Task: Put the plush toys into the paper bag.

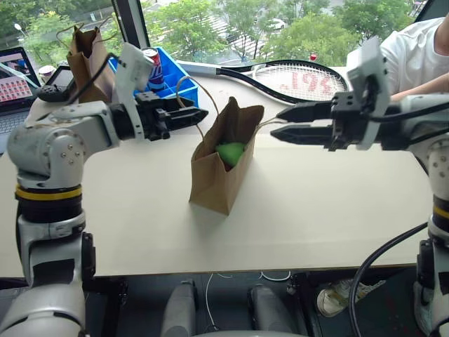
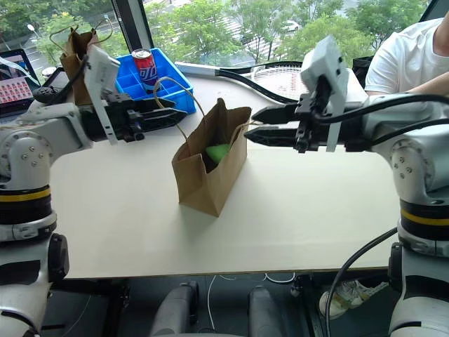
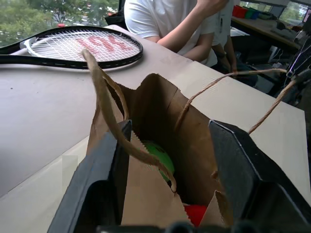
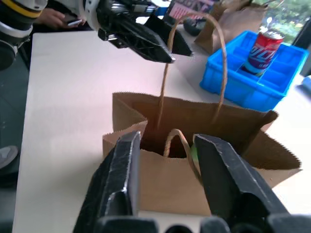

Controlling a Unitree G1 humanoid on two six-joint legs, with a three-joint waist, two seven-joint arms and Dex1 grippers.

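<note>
Toys, green [image 1: 230, 152] and red [image 3: 201, 213], lie inside the bag [image 1: 223, 165] standing mid-tabletop, so the left gripper [image 1: 193, 116] and right gripper [image 1: 280, 123] hang parted and empty either side of its mouth, likely just released, handles [image 3: 109, 116] loose.

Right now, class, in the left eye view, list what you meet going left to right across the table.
Laptop → darker paper bag → blue tray → tan paper bag → racket head → person's white sleeve.
</note>
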